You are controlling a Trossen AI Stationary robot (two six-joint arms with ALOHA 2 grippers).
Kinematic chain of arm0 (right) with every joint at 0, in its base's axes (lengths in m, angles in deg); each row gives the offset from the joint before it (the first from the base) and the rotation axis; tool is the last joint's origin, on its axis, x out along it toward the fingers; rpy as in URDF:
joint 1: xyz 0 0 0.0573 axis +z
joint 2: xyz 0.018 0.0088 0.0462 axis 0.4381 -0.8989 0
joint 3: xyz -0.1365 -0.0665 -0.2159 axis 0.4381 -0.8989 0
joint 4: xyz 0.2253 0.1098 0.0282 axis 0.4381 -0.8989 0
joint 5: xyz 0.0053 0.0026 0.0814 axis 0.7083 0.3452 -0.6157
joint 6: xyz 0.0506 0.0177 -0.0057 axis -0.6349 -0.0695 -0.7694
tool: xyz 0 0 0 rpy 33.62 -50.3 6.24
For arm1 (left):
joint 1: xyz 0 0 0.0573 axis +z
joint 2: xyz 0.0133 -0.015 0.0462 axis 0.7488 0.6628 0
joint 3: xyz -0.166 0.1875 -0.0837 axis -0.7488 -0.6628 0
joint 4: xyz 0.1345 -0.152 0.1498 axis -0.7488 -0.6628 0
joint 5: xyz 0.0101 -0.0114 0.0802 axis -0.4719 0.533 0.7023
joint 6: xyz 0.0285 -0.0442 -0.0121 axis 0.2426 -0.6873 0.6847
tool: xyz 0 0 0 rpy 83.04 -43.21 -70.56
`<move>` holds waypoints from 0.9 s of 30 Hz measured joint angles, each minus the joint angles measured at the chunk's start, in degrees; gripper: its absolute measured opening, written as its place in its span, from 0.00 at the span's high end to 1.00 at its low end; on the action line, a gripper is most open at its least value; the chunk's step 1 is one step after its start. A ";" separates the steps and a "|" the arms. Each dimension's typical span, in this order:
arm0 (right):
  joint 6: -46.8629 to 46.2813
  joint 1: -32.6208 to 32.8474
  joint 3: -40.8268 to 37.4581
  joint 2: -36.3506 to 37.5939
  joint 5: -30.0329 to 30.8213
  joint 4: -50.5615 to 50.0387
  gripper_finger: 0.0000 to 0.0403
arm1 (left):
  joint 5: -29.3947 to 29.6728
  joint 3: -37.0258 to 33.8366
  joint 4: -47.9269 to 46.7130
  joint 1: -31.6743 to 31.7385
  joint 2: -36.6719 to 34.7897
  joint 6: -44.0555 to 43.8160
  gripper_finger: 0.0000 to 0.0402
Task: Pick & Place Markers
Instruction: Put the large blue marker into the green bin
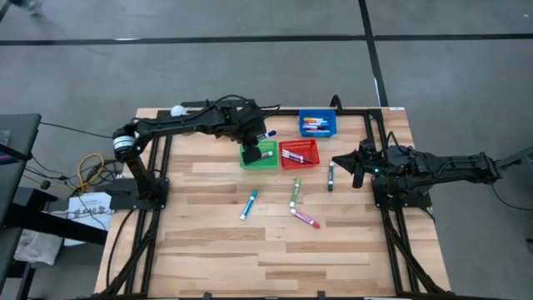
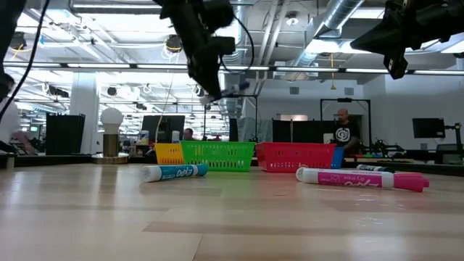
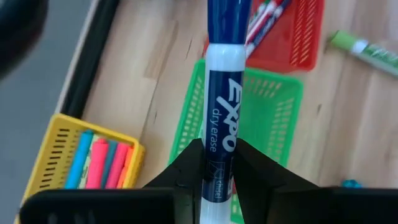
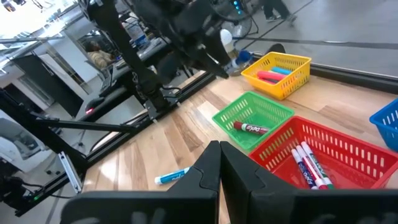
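Markers lie all over this wooden table (image 1: 208, 258), and one of them, a blue Expo marker (image 3: 222, 93), is up in the air. The left gripper (image 3: 214, 163) has its two dark fingers squeezed tight on it, and it hangs over the baskets, close to the green basket (image 1: 265, 157). A red marker (image 4: 251, 128) already lies inside that green basket. The red basket (image 1: 301, 154) next to it holds a few more, and the blue basket (image 1: 318, 125) sits farther back. The yellow basket (image 3: 59, 155) holds pink and blue ones.

The right gripper (image 4: 219, 163) is closed with nothing in it, waiting at the right side of the table.

Some markers wait on the wood: a light blue one (image 1: 248, 205), a green one (image 1: 295, 192), a pink one (image 1: 305, 219) and a teal one (image 1: 331, 176).

I think the blue marker could land in the wrong basket, as the baskets sit so close together. It could also hit a rim and roll away
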 joint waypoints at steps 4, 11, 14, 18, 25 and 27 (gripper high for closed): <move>0.00 0.00 0.00 0.00 0.00 0.00 1.00 | -2.75 0.00 -0.03 0.80 2.01 1.17 0.84; 0.00 0.00 0.00 0.00 0.00 0.00 1.00 | -7.25 0.00 -0.41 0.74 5.47 0.45 0.84; 0.00 0.00 0.00 0.00 0.00 0.02 1.00 | -8.96 -0.02 -2.09 0.60 6.94 -0.35 0.84; 0.00 0.00 0.00 0.00 0.00 0.02 1.00 | -9.63 -0.02 -3.58 0.58 8.28 -0.59 0.84; 0.00 0.00 0.00 0.00 0.00 0.02 1.00 | -11.44 -0.02 -3.55 0.58 8.71 -1.57 0.84; 0.00 0.00 0.00 0.01 0.00 0.02 1.00 | -11.45 -0.02 -3.46 0.76 8.71 -2.09 0.84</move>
